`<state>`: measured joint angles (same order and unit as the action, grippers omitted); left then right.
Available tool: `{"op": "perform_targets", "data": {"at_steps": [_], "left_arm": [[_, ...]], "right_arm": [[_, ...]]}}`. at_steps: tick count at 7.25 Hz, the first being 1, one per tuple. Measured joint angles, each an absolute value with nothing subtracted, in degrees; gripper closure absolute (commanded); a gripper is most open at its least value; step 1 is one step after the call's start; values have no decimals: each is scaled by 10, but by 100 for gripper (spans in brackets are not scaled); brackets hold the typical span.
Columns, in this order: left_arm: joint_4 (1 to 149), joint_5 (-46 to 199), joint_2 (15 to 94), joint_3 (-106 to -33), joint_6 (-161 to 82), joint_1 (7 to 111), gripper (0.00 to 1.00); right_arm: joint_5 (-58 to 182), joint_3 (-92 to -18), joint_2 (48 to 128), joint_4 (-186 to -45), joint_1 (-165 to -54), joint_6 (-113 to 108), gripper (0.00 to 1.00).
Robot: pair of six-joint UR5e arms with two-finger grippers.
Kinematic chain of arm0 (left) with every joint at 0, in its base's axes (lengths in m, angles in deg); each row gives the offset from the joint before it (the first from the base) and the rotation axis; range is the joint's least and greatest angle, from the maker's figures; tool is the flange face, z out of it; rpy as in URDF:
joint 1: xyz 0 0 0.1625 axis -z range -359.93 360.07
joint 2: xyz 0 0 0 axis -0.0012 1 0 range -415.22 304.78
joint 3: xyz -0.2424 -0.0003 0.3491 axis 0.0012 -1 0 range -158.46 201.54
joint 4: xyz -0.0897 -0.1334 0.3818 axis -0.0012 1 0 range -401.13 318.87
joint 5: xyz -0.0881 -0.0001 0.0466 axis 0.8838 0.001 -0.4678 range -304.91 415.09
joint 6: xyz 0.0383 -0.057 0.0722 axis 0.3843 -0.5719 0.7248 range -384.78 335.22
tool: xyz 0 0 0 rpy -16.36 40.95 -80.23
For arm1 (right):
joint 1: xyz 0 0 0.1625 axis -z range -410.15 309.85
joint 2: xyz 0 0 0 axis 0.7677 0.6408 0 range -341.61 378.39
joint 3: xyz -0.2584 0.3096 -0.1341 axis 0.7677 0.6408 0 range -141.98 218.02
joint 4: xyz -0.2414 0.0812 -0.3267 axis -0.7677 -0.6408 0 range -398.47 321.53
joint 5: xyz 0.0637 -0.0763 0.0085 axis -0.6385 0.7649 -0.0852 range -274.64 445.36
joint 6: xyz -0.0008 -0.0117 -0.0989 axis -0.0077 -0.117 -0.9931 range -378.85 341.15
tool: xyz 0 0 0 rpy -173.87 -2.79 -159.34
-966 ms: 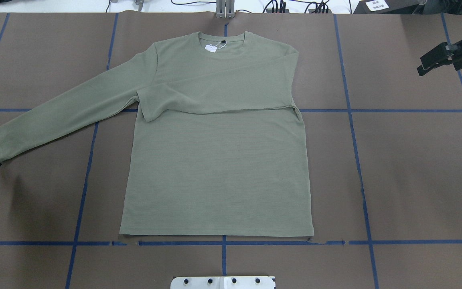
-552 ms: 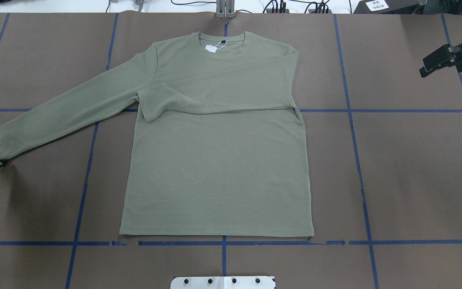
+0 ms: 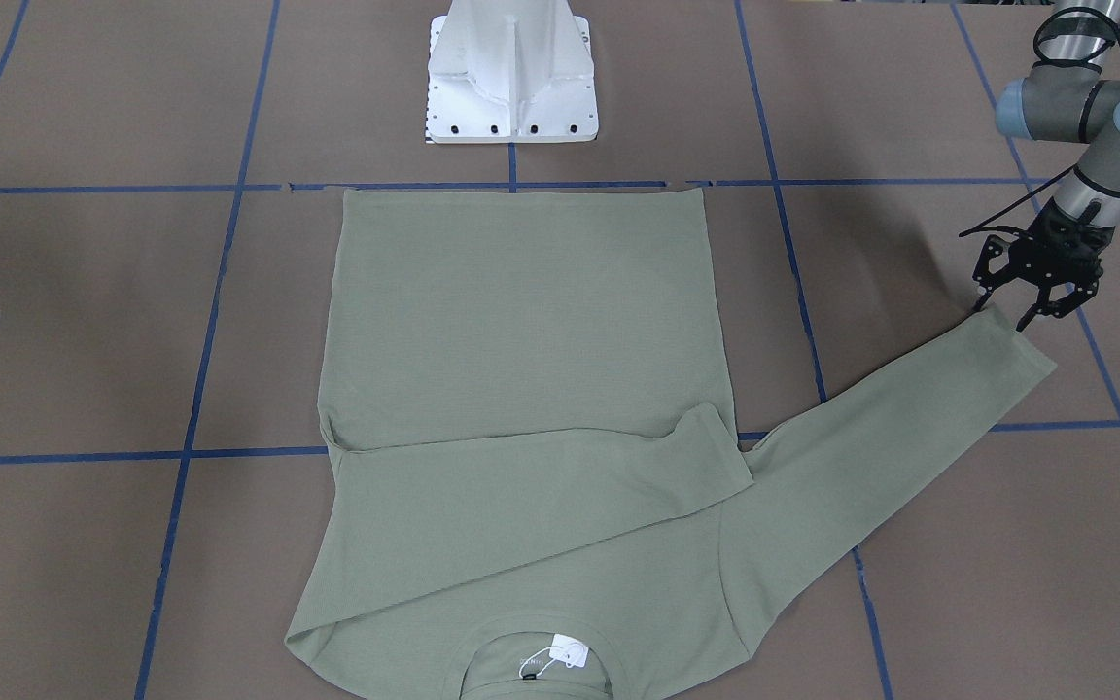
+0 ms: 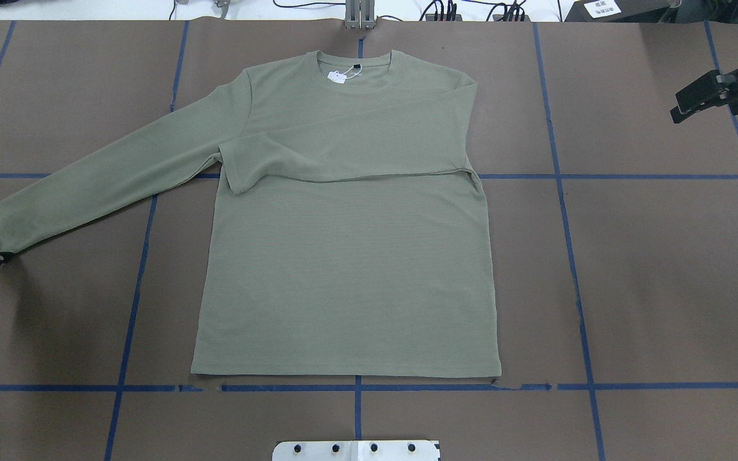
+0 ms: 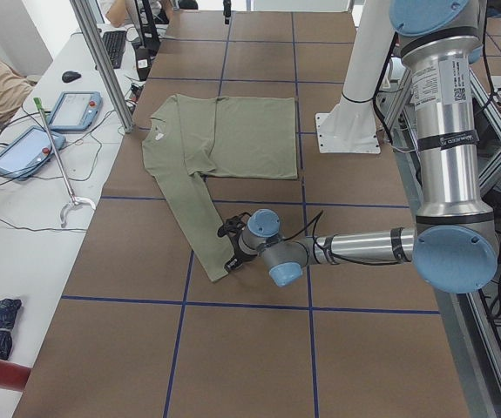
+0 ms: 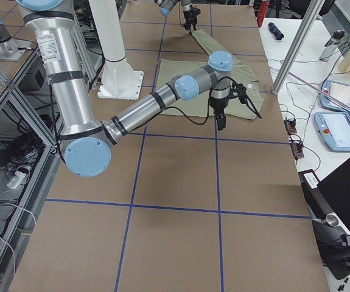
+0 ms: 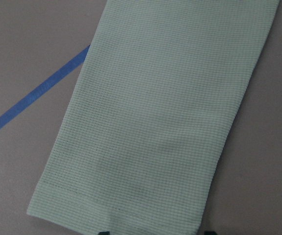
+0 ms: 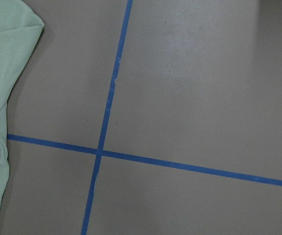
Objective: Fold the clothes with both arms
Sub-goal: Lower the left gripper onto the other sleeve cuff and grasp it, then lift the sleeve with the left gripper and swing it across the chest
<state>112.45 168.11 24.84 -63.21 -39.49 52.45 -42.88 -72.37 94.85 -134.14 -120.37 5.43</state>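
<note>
Overhead exterior coverage has the shirt (image 4: 343,275) spread flat in the middle of the tabletop (image 4: 651,269), hem toward the robot and collar with its white tag (image 4: 337,77) at the far edge. One sleeve (image 4: 343,153) is already folded across the chest. The other sleeve (image 4: 100,186) runs out diagonally to the robot's left, ending in a cuff (image 7: 121,205) that lies flat.

The knit looks light and limp, so it should drape and drag rather than hold a shape. I judge the cuff corner the right place to pinch, with a low carry so the sleeve does not twist.

The left arm (image 3: 1100,165) is poised at that cuff. Its jaws stand spread wide over the cuff's edge and grip nothing. The right arm (image 6: 141,109) is well apart, above bare tabletop beyond the shirt's other side. Its jaws are parted.

No chest logo is visible. The left jaws are cut off at the overhead frame's edge, and the left wrist camera catches only their tips.
</note>
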Motion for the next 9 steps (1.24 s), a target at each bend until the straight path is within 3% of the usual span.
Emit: {"op": "perform_targets", "data": {"at_steps": [5, 9], "left_arm": [[1143, 1697, 264, -640, -396, 533, 100], [1077, 1714, 415, -641, -434, 601, 100]], "right_arm": [[-428, -721, 953, -1342, -1209, 49, 0], [-428, -718, 1006, -1347, -1252, -73, 0]]}}
